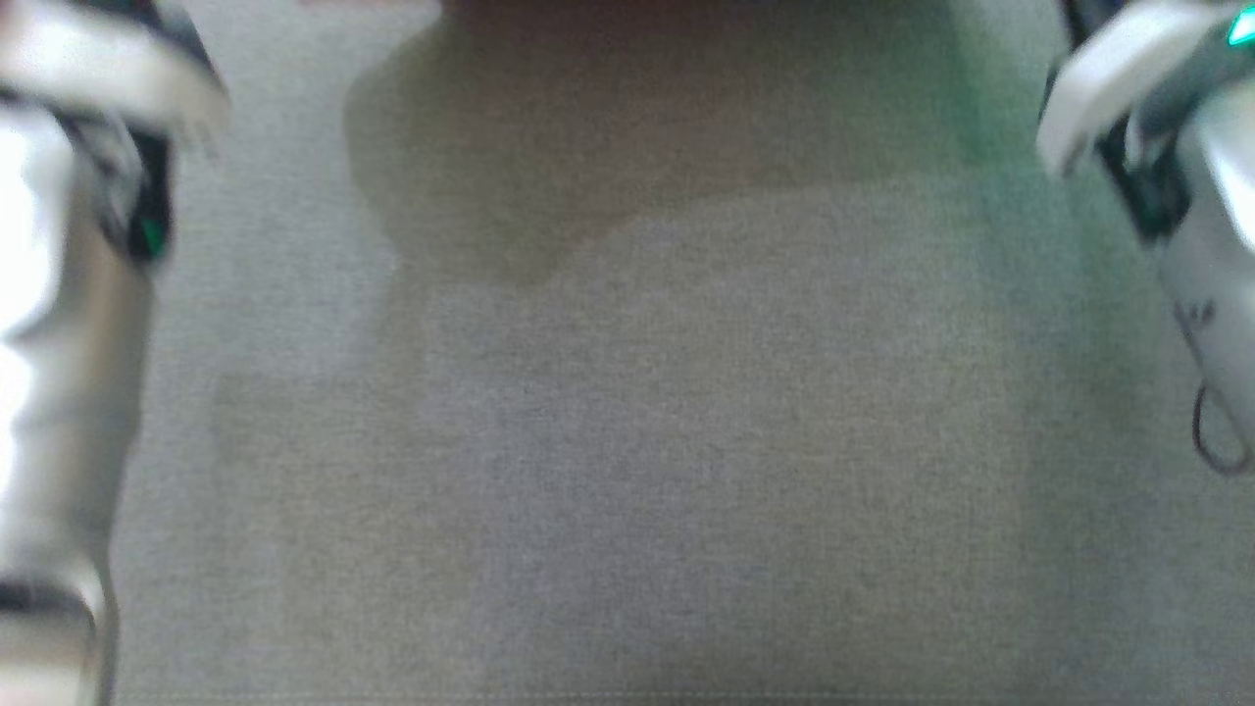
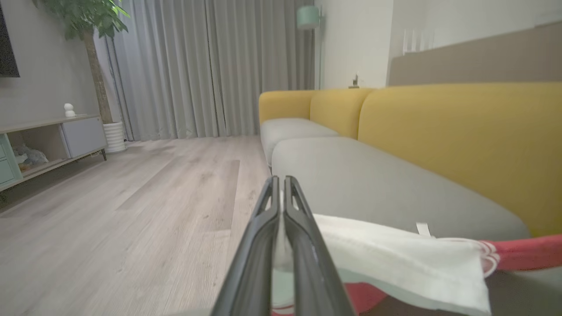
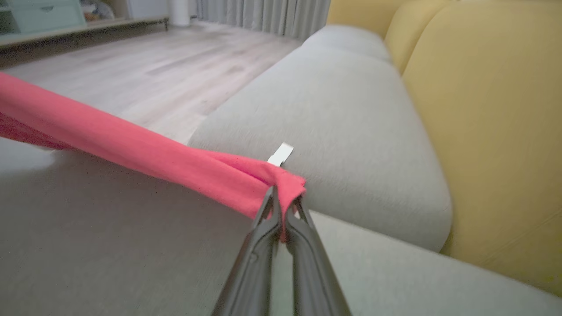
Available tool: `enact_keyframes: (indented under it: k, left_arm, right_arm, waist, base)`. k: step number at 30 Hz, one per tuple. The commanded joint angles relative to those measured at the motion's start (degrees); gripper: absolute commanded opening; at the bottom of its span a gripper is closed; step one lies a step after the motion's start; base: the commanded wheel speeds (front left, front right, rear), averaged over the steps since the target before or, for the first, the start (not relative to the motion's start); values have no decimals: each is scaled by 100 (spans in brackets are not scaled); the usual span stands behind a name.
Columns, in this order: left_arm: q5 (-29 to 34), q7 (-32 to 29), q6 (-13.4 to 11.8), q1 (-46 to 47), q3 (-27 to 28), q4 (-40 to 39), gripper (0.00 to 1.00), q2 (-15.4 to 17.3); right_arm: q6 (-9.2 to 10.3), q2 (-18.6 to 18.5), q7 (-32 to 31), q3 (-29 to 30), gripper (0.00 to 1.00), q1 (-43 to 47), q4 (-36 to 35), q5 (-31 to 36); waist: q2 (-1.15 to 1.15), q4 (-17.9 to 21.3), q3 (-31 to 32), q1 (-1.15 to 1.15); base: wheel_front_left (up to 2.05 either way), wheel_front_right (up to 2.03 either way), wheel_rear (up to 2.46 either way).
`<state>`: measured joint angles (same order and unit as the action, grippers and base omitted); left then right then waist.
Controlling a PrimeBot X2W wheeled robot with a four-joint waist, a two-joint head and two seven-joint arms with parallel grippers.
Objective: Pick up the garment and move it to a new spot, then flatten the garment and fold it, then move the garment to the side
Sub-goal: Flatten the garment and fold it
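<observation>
The left hand (image 2: 281,180) was pinched shut on the pale, white part of the garment (image 2: 395,259), its two dark fingers pressed together with the cloth caught between them. From that grip the white fabric ran off to the right. It met a red edge there, just above the grey sofa seat (image 2: 373,184), with the yellow backrest on the far side. Holding one end this way likely kept the piece off the cushion so it could be carried rather than dragged.

Between the arms, the garment was drawn into a long pink-red band, with a small white tag (image 3: 281,154) showing near its right end. The band looked taut, which suggested the two grips were pulling apart to spread the cloth before laying it flat.

The right hand (image 3: 284,197) was likewise clamped shut, on a bunched red corner of the garment. It was over the seat, with the yellow backrest (image 3: 483,131) beyond. In the blurred head view both pale forearms (image 1: 59,343) framed a bare stretch of cushion, a likely spot for setting the garment down.
</observation>
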<state>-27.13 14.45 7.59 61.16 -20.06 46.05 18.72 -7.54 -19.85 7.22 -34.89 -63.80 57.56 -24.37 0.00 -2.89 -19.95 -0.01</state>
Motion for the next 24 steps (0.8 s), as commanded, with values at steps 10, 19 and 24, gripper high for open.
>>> enact_keyframes:
  k: [10,19,24]
  left_arm:
    - [-124,39,-11,-1970,-951,-949,0,1037]
    - [-304,-510,-47,-3456,-1518,-2138,0,1942]
    - [-531,-809,-303,-4195,-1474,-3014,0,2291]
  right_arm:
    - [5,-778,-1076,-1345,0,1074,-524,-1261]
    - [5,-1684,-2150,-2440,0,1857,-1733,-2839]
    - [5,-2116,-2810,-2751,0,2262,-2608,-3882]
  waist:
    - [0,-167,869,1]
    - [0,-89,1559,1]
    - [0,-6,1790,1]
  base:
    - [0,0,0]
    - [0,0,0]
    - [0,0,0]
